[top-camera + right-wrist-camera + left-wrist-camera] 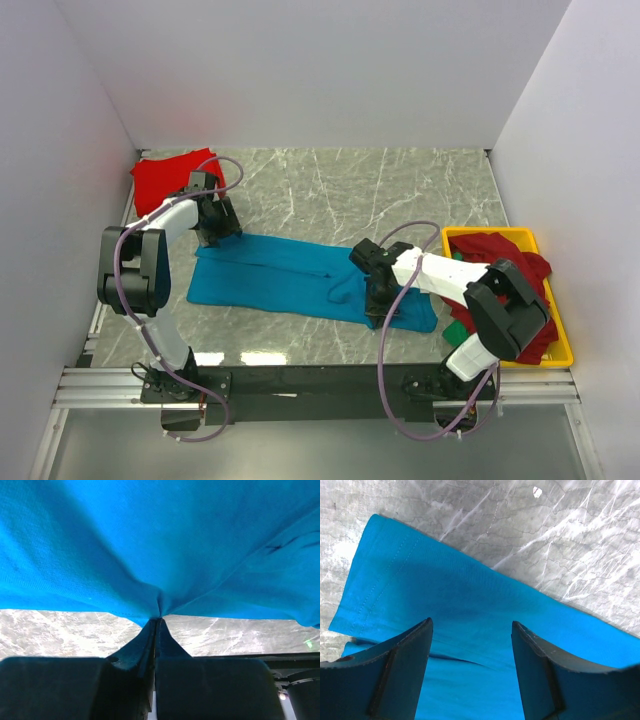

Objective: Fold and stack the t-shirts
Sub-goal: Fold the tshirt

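A teal-blue t-shirt [290,275] lies folded long and flat across the middle of the marble table. My left gripper [215,232] hovers open over its far left end; in the left wrist view the fingers [471,622] straddle bare teal cloth [470,580] near a stitched hem, holding nothing. My right gripper [380,300] is shut on the shirt's near right edge. In the right wrist view the closed tips [158,619] pinch a pucker of teal fabric [150,540], which is still down at the table top. A bright red t-shirt [170,178] lies folded at the back left corner.
A yellow tray [490,232] at the right holds a crumpled dark red t-shirt [510,255] with a bit of green cloth [457,330] beside it. White walls enclose the table on the left, the back and the right. The arms' base rail [320,385] runs along the near edge.
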### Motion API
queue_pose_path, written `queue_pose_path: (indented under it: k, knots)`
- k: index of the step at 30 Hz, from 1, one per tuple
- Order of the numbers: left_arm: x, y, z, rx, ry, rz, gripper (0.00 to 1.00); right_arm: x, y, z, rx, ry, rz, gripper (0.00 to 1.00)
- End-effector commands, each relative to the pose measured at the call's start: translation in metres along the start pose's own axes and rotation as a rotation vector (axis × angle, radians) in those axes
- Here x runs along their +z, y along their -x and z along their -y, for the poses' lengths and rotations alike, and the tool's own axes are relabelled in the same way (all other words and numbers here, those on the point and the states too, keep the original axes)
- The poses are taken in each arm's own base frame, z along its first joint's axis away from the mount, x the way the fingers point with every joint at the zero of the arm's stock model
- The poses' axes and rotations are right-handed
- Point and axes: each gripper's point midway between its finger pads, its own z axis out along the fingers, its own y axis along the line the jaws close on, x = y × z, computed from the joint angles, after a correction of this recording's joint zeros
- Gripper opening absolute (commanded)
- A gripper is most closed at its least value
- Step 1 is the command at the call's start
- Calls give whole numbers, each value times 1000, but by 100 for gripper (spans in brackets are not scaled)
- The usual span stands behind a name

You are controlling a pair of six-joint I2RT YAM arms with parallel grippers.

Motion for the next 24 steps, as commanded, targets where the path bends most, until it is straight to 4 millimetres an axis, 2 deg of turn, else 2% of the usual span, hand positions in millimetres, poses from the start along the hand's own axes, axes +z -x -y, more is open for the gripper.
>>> queue_pose_path:
  k: [1,6,9,10,13,15,19,24]
  knots:
    - [-2,2,4,23,-16,18,70,-10,3,9,14,-21,29,0]
    - [0,2,4,24,-18,14,70,-19,4,11,-3,-16,39,0]
    - [-1,4,5,26,-17,19,70,-28,9,6,-21,-1,53,20]
    - [-1,5,5,26,-17,21,70,-31,11,4,-27,8,62,32]
    - [-3,10,7,27,-19,37,70,-46,25,3,-15,8,109,41]
    - [-4,13,8,28,-25,44,70,-54,35,4,6,9,136,43]
    - [0,10,10,27,-35,31,70,-56,60,22,103,15,177,43]
    - [8,4,11,24,-50,4,70,-44,89,35,175,36,212,43]
